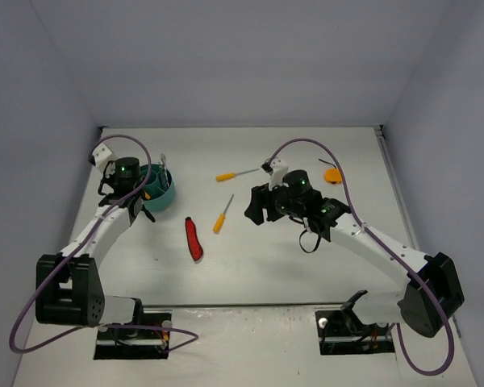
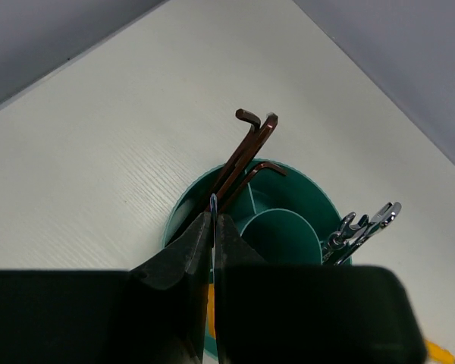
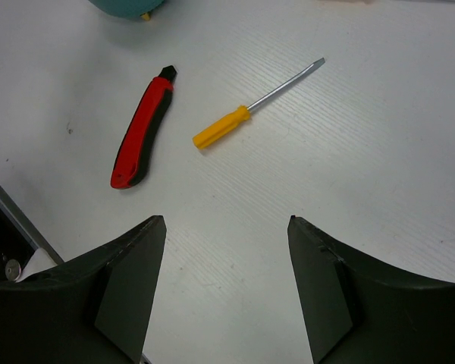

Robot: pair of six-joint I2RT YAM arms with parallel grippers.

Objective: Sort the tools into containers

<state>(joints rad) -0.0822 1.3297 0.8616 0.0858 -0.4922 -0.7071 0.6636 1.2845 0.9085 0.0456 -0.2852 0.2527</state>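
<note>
The left tool (image 2: pixel 214 216) has its fingers pressed together. A thin sliver shows at their tips, and what it is cannot be told. The tool hangs right over the near rim of the teal tub (image 2: pixel 318 189), which stands on the table (image 1: pixel 306 266) at the far left. In the compartment just ahead of the tips, dark hex keys (image 2: pixel 246 155) lean upright, their bent ends sticking out above the rim. The central cup (image 2: pixel 280 235) sits just beside them, and thin silver wrenches (image 2: pixel 360 227) stand in a compartment on the tub's other side.

The right tool (image 3: pixel 224 221) is spread wide with nothing between its fingers, hovering above bare table near the middle. Ahead of it an orange-handled screwdriver (image 3: pixel 221 127) lies flat with its shaft pointing away. The red-and-black knife (image 3: pixel 144 133) lies flat near it, the two apart and not touching. In the overhead view a second screwdriver (image 1: pixel 232 174) lies farther back, between the tub and the right arm. A small orange round thing (image 1: pixel 332 174) rests beyond the right wrist.
</note>
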